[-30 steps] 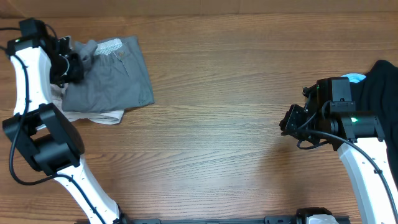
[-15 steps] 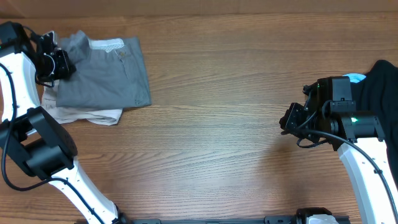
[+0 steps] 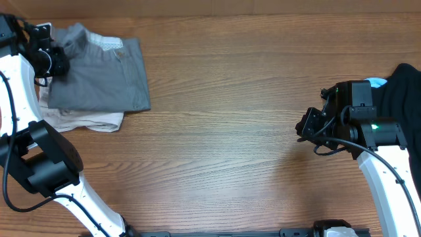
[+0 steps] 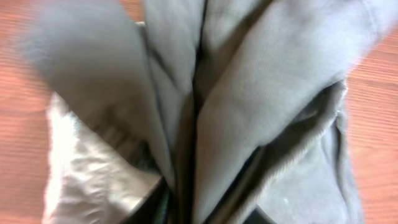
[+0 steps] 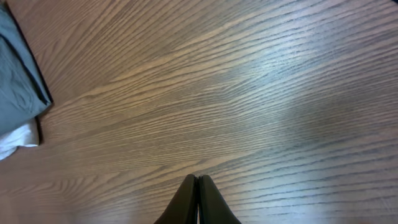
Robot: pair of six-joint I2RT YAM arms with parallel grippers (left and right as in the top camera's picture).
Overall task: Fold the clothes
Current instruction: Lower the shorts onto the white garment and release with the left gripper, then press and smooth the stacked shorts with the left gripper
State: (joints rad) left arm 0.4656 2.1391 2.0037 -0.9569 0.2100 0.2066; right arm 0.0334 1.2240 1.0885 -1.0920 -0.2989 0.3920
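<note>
The left tool (image 3: 60, 62) is letting go of a bunched edge of the grey shorts (image 3: 99, 79), which lie at the desk's (image 3: 223, 151) far left corner on top of the cream shorts (image 3: 89, 120) (the wrist view shows grey cloth gathered in tight folds). The right tool (image 5: 198, 196) hangs over bare wood, its 2 fingers (image 5: 188, 205) pressed together on nothing, near a black garment (image 3: 406, 85).

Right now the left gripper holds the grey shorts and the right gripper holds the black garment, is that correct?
Not quite. The right gripper holds nothing: the right wrist view shows it shut over the table. The left gripper is just letting go of the grey shorts.
</note>
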